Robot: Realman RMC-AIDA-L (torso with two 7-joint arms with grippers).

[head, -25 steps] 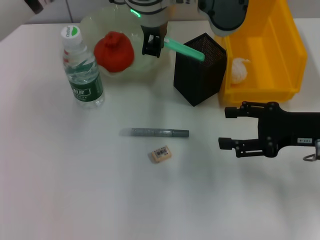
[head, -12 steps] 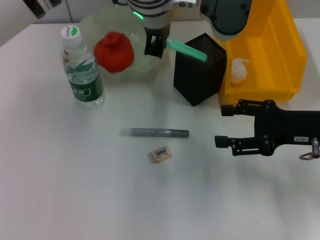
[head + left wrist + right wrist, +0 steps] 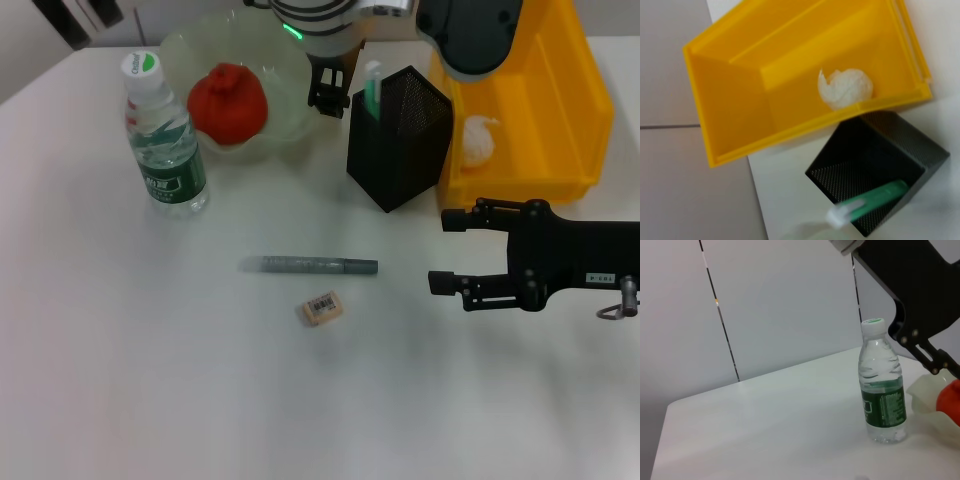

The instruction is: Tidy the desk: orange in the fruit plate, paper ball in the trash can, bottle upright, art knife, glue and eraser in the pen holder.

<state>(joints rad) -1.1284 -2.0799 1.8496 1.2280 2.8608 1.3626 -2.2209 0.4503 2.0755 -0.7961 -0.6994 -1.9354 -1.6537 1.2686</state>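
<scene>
The green glue stick (image 3: pixel 372 88) stands inside the black mesh pen holder (image 3: pixel 398 140); it also shows in the left wrist view (image 3: pixel 870 202), leaning in the holder (image 3: pixel 880 165). My left gripper (image 3: pixel 328 98) is open and empty just beside the holder's far left rim. The grey art knife (image 3: pixel 310 265) and the beige eraser (image 3: pixel 321 307) lie on the desk (image 3: pixel 150 380). My right gripper (image 3: pixel 441 251) is open, hovering right of the knife. The orange (image 3: pixel 228 103) sits in the fruit plate (image 3: pixel 290 65). The bottle (image 3: pixel 160 140) stands upright. The paper ball (image 3: pixel 478 140) lies in the trash can (image 3: pixel 560 100).
The trash can stands directly right of the pen holder, almost touching it. The right wrist view shows the bottle (image 3: pixel 883 400) upright, with the plate rim (image 3: pixel 925 392) and a black gripper part beside it.
My left gripper let go of the green glue stick, which dropped upright into the pen holder, and the gripper shifted slightly right. My right gripper barely moved.
</scene>
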